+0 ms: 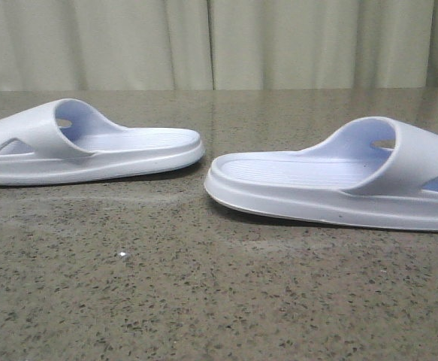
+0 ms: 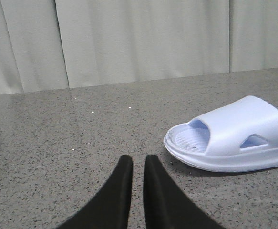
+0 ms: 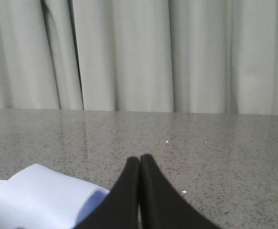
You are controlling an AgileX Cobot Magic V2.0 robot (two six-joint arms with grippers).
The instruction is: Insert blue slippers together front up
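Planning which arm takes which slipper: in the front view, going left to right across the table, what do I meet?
Left slipper, strap end at the far left → bare gap of table → right slipper, strap end at the far right.

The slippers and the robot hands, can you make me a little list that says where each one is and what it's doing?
left slipper: flat on table, sole down, strap end toward left edge of front view
right slipper: flat, sole down, strap end toward right
between them: apart, heels facing, not touching
table: speckled stone
left gripper: fingertips nearly together, holding nothing
right gripper: shut, holding nothing
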